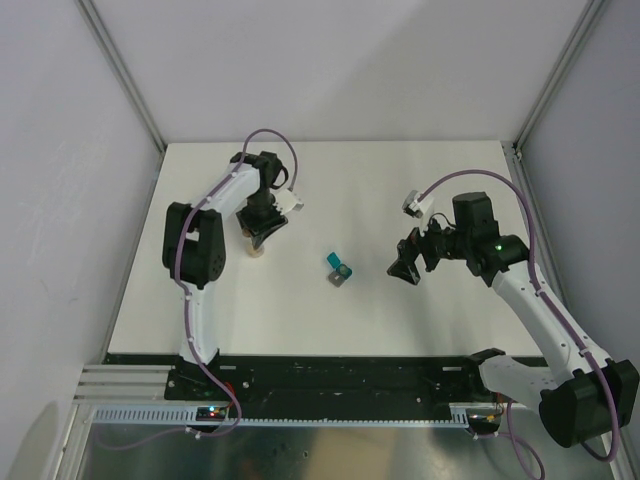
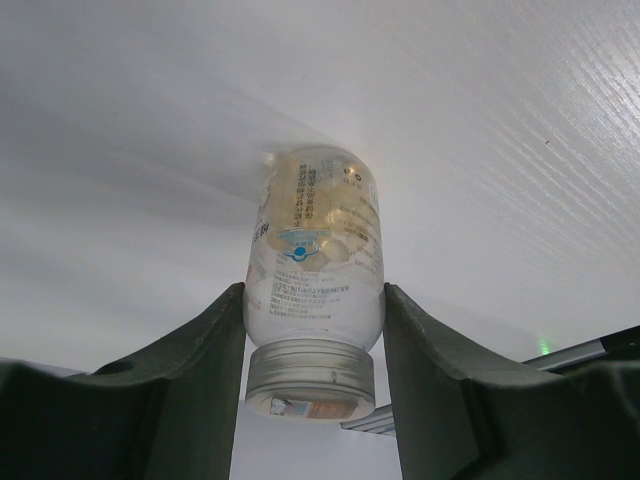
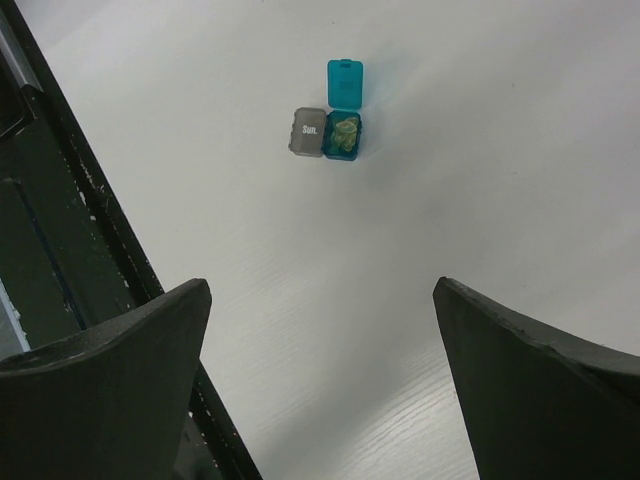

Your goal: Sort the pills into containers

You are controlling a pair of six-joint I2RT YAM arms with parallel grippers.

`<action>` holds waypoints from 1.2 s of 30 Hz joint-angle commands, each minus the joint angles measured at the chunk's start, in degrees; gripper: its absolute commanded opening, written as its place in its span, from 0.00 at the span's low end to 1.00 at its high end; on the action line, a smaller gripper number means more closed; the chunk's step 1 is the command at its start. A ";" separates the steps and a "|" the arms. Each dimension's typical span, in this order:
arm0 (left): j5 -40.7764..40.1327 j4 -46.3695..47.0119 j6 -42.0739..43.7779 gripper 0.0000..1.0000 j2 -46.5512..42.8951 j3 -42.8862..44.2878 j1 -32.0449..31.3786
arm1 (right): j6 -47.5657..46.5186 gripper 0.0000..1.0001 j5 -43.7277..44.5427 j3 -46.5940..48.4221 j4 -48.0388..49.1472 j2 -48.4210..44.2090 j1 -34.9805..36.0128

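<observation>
The translucent vial (image 2: pixel 315 240) has a printed label and pale yellow pills inside, and its threaded open neck points toward the left wrist camera. My left gripper (image 2: pixel 314 300) is shut on its sides. From above, the left gripper (image 1: pixel 263 232) stands at the table's left-middle with the vial (image 1: pixel 258 251) under it. The teal-blue box (image 3: pixel 343 135) lies open mid-table with yellowish pills inside and its lid folded open, beside a closed grey box marked "Sun.". It also shows from above (image 1: pixel 338 268). My right gripper (image 3: pixel 320 290) is open and empty, right of the box (image 1: pixel 408 262).
The white table (image 1: pixel 350 190) is bounded by grey walls at the back and sides. A black rail (image 1: pixel 340 372) runs along the near edge by the arm bases and also shows in the right wrist view (image 3: pixel 60 200).
</observation>
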 commanded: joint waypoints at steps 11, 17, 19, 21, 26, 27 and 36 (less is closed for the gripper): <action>-0.37 1.31 -0.52 0.61 -0.55 0.87 0.39 | -0.77 1.00 0.68 -0.34 1.70 -0.47 -0.29; -0.65 1.45 -0.33 0.79 -0.95 0.60 0.38 | -0.89 1.00 0.60 -0.48 1.74 -0.35 -0.34; -0.76 1.50 -0.27 0.84 -1.26 0.56 0.40 | -0.88 0.99 0.52 -0.49 1.65 -0.26 -0.35; -0.83 1.51 -0.21 0.89 -1.77 0.62 0.36 | -0.86 0.99 0.58 -0.47 1.63 -0.13 -0.37; -0.84 1.87 -0.15 0.99 -4.57 0.98 0.38 | -1.30 0.99 0.38 -0.57 1.49 -0.07 -0.38; -0.90 2.10 -0.21 0.99 -5.26 1.12 0.44 | -1.38 0.99 0.31 -0.74 1.53 -0.19 -0.38; -1.29 5.72 -3.66 1.00 -14.01 1.81 0.48 | -0.44 0.99 2.77 -1.45 3.25 -0.84 -0.46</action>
